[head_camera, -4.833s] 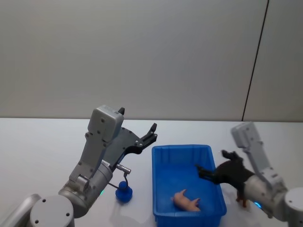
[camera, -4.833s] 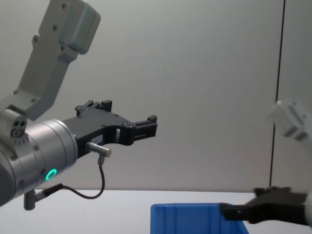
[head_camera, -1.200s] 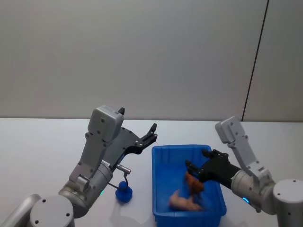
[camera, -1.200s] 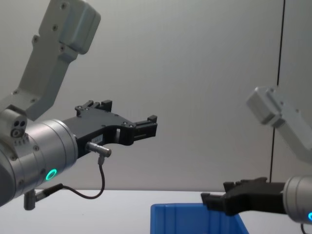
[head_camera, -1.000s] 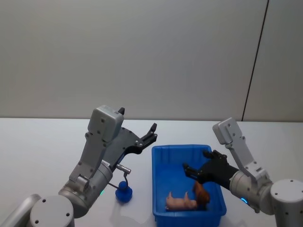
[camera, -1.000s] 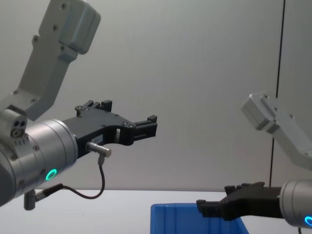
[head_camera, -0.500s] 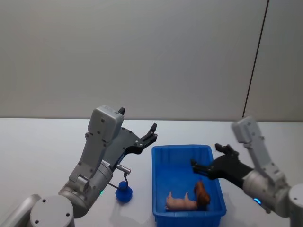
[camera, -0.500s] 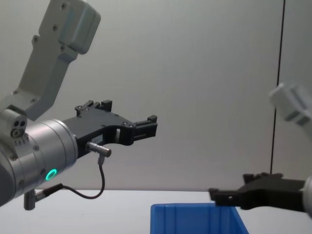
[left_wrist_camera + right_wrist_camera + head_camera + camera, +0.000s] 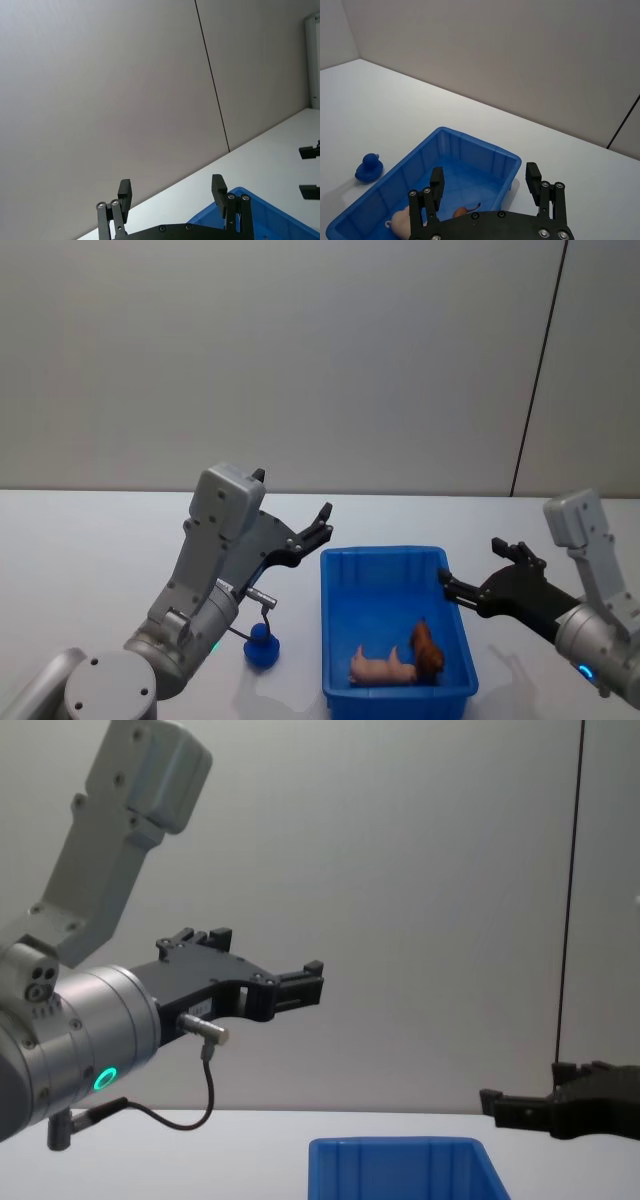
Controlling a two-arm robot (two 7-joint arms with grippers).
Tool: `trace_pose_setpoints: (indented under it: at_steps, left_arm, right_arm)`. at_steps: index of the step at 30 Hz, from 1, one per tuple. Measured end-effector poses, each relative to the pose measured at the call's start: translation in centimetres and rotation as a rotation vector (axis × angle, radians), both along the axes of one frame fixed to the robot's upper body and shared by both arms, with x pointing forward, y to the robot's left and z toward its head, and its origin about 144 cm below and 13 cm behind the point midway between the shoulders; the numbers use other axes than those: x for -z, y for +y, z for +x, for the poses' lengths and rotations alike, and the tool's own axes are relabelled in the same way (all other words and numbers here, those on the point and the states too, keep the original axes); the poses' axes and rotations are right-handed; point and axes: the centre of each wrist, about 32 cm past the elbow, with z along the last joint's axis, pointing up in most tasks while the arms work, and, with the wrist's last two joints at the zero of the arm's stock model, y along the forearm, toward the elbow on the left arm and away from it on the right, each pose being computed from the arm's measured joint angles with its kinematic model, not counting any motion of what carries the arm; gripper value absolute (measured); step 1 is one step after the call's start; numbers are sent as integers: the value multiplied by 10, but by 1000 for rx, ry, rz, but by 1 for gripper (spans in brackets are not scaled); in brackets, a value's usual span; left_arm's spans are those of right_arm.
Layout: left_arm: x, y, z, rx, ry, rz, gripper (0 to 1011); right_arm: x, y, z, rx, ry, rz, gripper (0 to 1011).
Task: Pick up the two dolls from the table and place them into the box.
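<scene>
The blue box (image 9: 335, 558) stands on the white table (image 9: 90, 550). A pink doll (image 9: 382, 668) and a brown doll (image 9: 427, 650) lie side by side in its near end, also seen as the pink doll (image 9: 400, 222) and brown doll (image 9: 462, 211) in the box (image 9: 470, 150). A small blue duck toy (image 9: 262, 648) sits on the table left of the box. My right gripper (image 9: 472, 565) hovers open and empty just right of the box. My left gripper (image 9: 295, 498) is raised open above the table, left of the box.
The duck (image 9: 368, 167) sits apart from the box wall. A grey wall with a dark vertical seam (image 9: 535, 380) rises behind the table. In the chest view the left gripper (image 9: 265, 952) is high, the right gripper (image 9: 525, 1087) low, above the box rim (image 9: 400, 1150).
The right gripper dropped the brown doll into the box beside the pink one, then drew back to the right of the box, open. The left arm stayed still.
</scene>
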Motion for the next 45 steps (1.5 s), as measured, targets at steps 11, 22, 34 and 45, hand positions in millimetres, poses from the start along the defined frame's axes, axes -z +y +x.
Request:
trace_pose_setpoints:
  at_steps: [11, 22, 34, 45]
  left_arm:
    - [-3, 8, 2, 2, 52, 77, 1003]
    - [13, 25, 5, 3, 133, 76, 1003]
    - [44, 41, 13, 12, 221, 45, 1003]
    - [70, 51, 31, 48, 305, 45, 1003]
  right_arm:
    - [0, -8, -4, 10, -13, 8, 1001]
    - [0, -11, -6, 14, -19, 11, 1001]
    - [0, -12, -6, 16, -22, 12, 1001]
    - [-1, -13, -7, 16, -23, 13, 1001]
